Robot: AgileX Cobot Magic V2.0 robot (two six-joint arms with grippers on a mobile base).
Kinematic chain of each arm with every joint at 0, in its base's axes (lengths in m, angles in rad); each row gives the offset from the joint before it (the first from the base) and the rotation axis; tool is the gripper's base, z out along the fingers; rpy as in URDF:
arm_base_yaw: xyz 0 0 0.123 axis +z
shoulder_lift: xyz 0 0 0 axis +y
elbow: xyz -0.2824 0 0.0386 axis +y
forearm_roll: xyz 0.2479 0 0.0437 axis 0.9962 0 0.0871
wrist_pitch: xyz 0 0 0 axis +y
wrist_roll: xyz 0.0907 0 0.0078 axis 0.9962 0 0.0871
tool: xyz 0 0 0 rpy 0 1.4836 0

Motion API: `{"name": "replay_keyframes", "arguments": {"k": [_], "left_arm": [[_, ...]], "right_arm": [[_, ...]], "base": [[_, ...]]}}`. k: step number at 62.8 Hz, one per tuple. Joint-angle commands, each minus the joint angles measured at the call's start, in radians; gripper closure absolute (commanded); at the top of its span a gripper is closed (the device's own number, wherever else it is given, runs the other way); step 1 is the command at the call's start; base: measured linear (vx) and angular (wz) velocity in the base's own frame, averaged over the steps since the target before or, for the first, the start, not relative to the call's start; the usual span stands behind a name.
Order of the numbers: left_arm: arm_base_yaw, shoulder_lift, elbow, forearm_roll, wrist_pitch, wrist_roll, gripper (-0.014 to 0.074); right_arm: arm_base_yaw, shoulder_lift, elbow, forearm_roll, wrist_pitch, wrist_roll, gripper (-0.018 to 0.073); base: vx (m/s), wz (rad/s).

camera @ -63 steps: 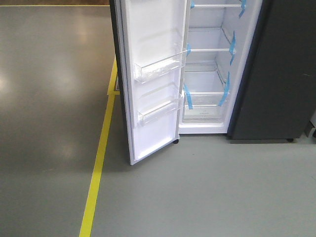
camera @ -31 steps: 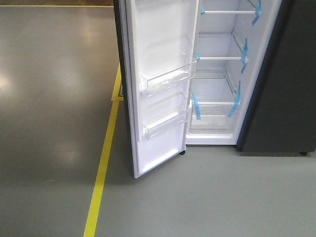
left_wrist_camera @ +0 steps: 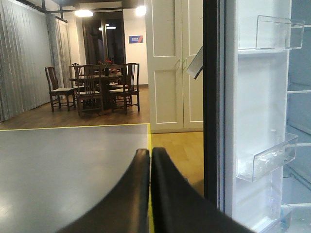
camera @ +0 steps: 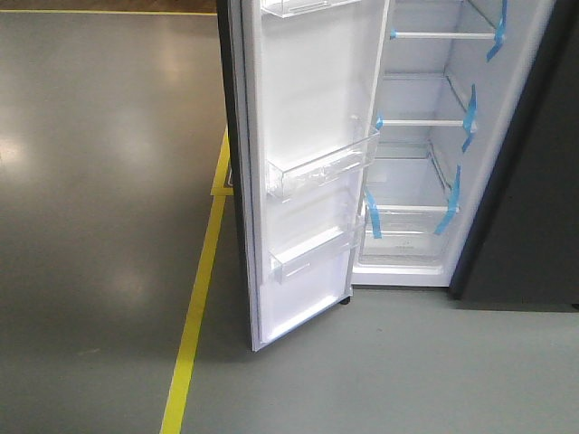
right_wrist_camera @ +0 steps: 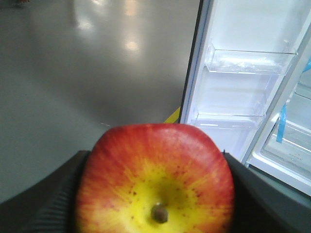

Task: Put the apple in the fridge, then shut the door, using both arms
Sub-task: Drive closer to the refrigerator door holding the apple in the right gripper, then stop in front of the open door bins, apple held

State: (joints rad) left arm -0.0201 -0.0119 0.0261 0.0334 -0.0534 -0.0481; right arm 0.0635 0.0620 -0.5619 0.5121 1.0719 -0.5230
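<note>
The apple [right_wrist_camera: 155,179], red with a yellow patch round its stem, fills the bottom of the right wrist view. My right gripper [right_wrist_camera: 155,156] is shut on it, a black finger [right_wrist_camera: 48,204] on each side. The fridge [camera: 416,163] stands open, white inside, with shelves marked by blue tape. Its door [camera: 308,181] is swung wide to the left, with clear bins on the white lining. In the left wrist view my left gripper [left_wrist_camera: 149,151] is shut and holds nothing, just left of the door's dark edge [left_wrist_camera: 211,97]. Neither arm shows in the front view.
A yellow floor line [camera: 194,307] runs along the grey floor left of the door. A dark grey panel [camera: 534,226] stands right of the open compartment. Far behind, a dining table with chairs [left_wrist_camera: 92,87] and white double doors [left_wrist_camera: 170,68].
In the front view the fridge and its door have shifted right and downward and look larger, so the camera has come closer.
</note>
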Motion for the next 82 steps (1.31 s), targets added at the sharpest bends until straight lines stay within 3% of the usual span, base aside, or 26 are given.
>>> {"name": "replay_keyframes", "arguments": {"k": [1,82], "left_arm": [[0.000,0.010,0.021,-0.002,-0.072,-0.003,0.0603],[0.000,0.010,0.021,-0.002,-0.072,-0.003,0.0603]], "right_arm": [[-0.002,0.019,-0.022,0.034,-0.074,-0.004,0.0197],[-0.002,0.019,-0.022,0.034,-0.074,-0.004,0.0197]], "base": [[0.17,0.00],[0.15,-0.01]]}}
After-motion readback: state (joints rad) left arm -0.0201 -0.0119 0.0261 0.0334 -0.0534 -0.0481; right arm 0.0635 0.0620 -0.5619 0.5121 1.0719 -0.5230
